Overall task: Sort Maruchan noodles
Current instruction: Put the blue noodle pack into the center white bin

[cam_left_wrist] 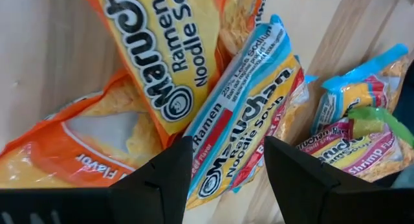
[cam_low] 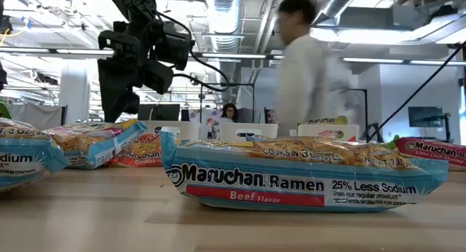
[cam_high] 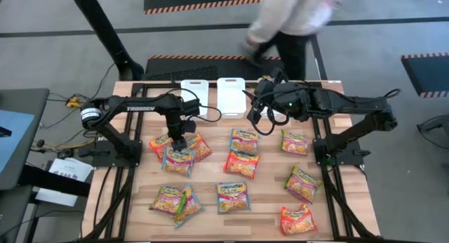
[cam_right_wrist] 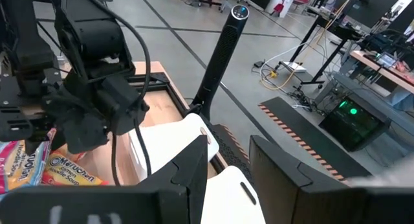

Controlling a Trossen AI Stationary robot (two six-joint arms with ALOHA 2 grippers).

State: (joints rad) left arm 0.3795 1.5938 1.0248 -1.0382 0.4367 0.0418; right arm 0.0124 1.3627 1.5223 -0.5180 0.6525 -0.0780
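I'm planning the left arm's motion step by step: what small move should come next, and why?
Probably lower the left gripper straight down: its fingers stand open over the blue-edged shiny plastic beef ramen packet, which lies on orange packets, not yet gripped.

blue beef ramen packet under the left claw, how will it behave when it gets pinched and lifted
The blue beef ramen packet has a glossy wrapper, so it probably slips between the left claw fingers. It looks flat and thin, likely light. It overlaps the orange packet, so lifting may drag that one.
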